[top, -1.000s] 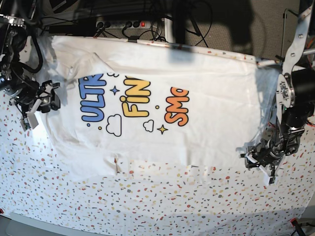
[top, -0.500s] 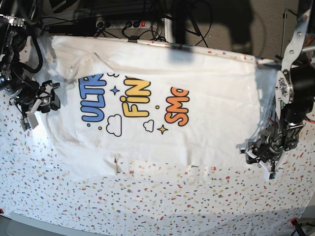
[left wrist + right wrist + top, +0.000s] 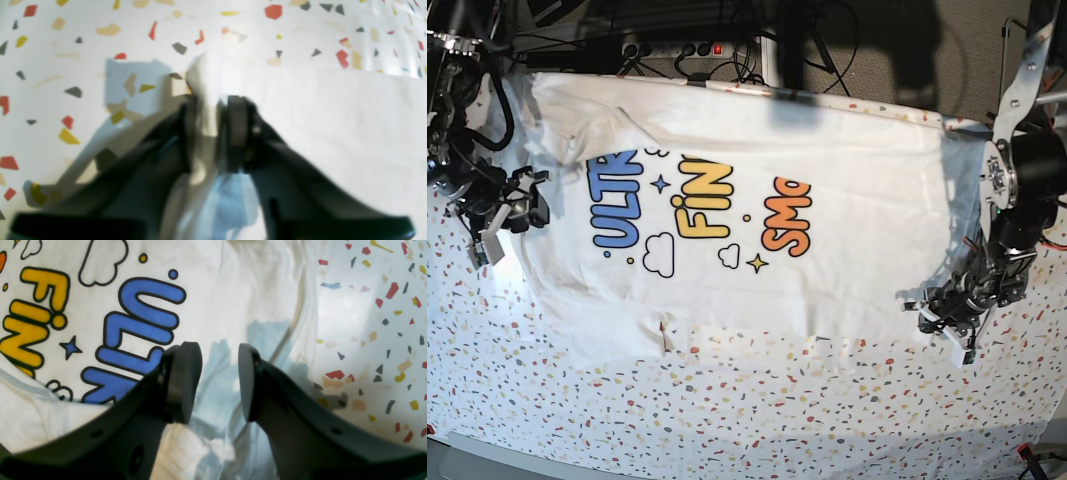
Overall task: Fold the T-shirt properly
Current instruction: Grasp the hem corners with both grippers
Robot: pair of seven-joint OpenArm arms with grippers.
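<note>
The T-shirt [image 3: 857, 220] lies spread on the table with its blue, yellow and orange print up. In the base view my left gripper [image 3: 935, 320] is at the shirt's lower right corner. The left wrist view shows its fingers [image 3: 237, 130] closing around a raised fold of white T-shirt cloth [image 3: 206, 86]. My right gripper [image 3: 495, 232] hovers at the shirt's left edge. In the right wrist view it [image 3: 220, 373] stands open over plain cloth beside the blue letters [image 3: 143, 316], with nothing between its fingers.
The speckled white table cover [image 3: 727, 420] surrounds the shirt and shows in both wrist views [image 3: 66, 50] [image 3: 367, 323]. A power strip [image 3: 672, 48] and cables lie behind the table's back edge.
My left gripper has shifted left onto the shirt's lower right corner and is closing on a fold of cloth. The right gripper has stayed in place, open.
</note>
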